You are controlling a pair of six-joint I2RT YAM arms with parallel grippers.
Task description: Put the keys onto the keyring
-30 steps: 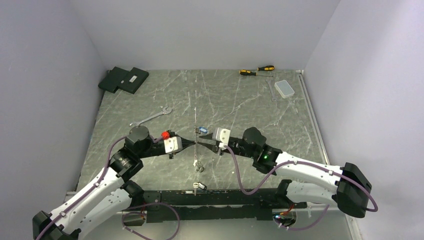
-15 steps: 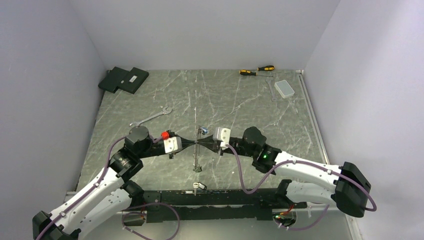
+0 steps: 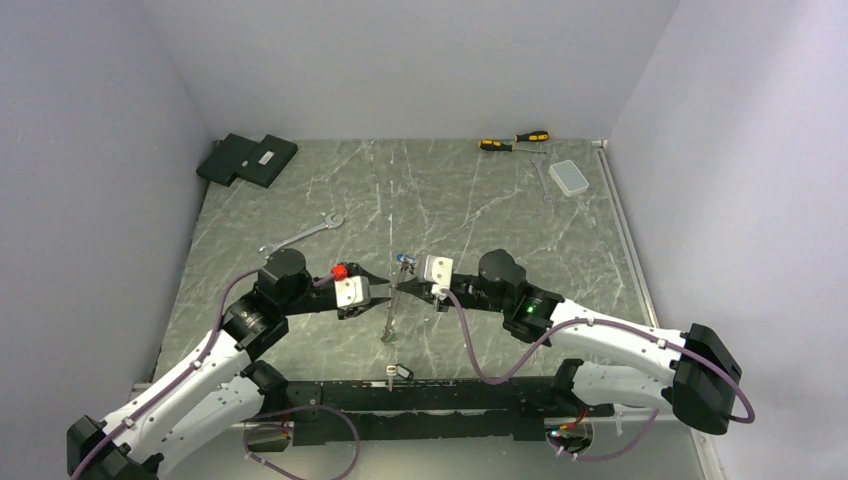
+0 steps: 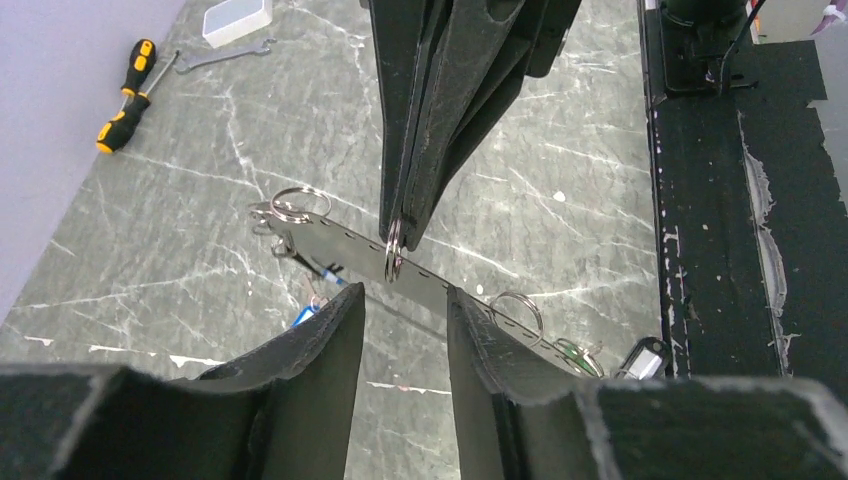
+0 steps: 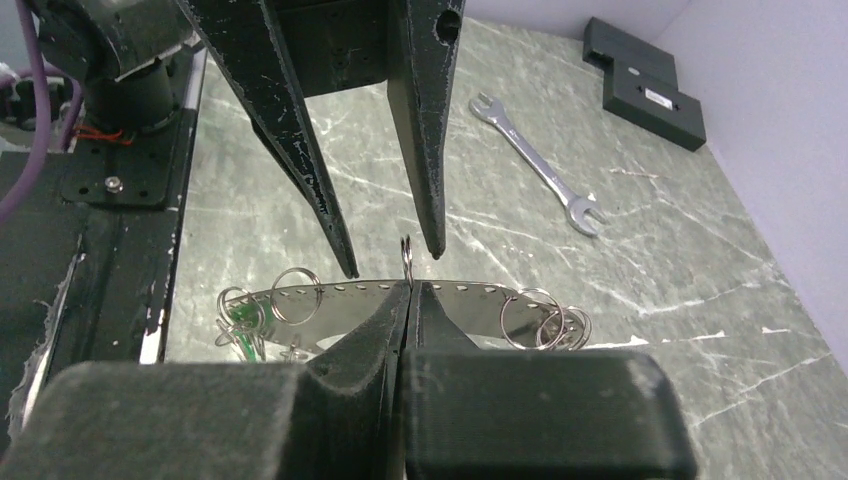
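While right jaws pinch keyring point(image 5: 406, 258), left — parted

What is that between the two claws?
A thin holed strip carrying wire rings. The right gripper is shut on a small ring at its middle; the left gripper stands open beside it. Both wrist views show it.

The surface point(image 3: 450, 200) is veined grey-green stone, faintly glossy. Wrench point(image 5: 535, 162) and keyring point(image 4: 393, 258) are bright metal; the left hand point(image 4: 405, 293) has matt black fingers point(image 4: 300, 370).
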